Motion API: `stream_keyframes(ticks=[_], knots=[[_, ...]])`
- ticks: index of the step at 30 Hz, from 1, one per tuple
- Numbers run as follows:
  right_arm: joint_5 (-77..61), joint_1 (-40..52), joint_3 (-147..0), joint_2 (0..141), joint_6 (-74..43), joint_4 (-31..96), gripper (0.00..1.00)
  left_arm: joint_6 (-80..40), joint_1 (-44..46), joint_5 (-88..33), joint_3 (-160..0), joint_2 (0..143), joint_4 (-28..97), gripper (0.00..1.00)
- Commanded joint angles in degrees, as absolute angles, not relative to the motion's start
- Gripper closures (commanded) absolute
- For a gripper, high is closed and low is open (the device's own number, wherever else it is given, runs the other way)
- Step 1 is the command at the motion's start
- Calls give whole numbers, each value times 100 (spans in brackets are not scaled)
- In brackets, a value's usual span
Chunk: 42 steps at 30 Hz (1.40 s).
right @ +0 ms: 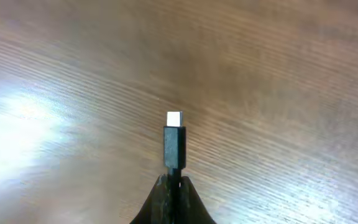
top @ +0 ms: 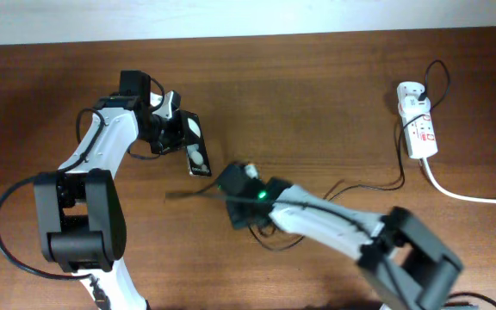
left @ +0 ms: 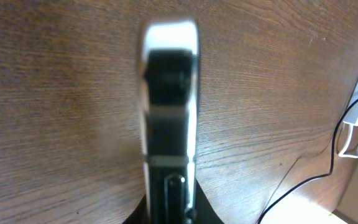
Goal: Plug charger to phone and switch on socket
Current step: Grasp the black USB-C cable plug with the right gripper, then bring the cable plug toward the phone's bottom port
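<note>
Overhead, the left gripper (top: 172,129) clamps the phone (top: 195,148) left of centre, with open table (top: 317,77) between it and the socket (top: 418,120) near the far right edge. The right wrist view shows the right gripper (right: 174,186) pinching the charger (right: 174,146), plug tip jutting forward.

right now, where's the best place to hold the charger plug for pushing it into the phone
Grip the charger's black housing behind the silver tip, coming from the cable end along its length. The housing is long and flat-sided, and the tip must stay bare. The right claw pinches the thin cable just behind the housing now.
</note>
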<state>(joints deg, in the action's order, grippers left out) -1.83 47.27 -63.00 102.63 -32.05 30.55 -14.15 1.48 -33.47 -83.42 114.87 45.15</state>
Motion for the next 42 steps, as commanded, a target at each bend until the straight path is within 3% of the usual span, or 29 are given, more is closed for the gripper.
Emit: stream_keyframes(ticks=[1,5,8,10,14,17,25,42], knots=[[-2222,4189,-6381,9697,-2541,2816,96,-825,132,-4250,-8324,11312,4412,100],[-5568,3365,-6274,9684,-1007,2766,96,104,-58,-5551,-8322,11312,4366,100],[-5795,3183,-5946,9684,-814,2460,96,156,-346,-6331,-8025,11312,3999,100],[-5937,3229,-5594,9684,-1151,1527,96,-110,-456,-7126,-7332,11312,2912,100],[-5013,3371,-4917,9684,-2543,-349,96,-1940,-548,-7122,-6617,11312,1452,100],[-4244,3583,-4504,9684,-3284,-1372,96,-1992,-541,-7122,-6613,11312,1428,100],[-2327,4198,-4451,9690,-3601,-1439,96,-2272,-530,-7229,-6613,11312,1389,100],[-2228,4198,-4451,9690,-3590,-1133,96,-2261,-526,-7050,-6613,11312,1369,100]])
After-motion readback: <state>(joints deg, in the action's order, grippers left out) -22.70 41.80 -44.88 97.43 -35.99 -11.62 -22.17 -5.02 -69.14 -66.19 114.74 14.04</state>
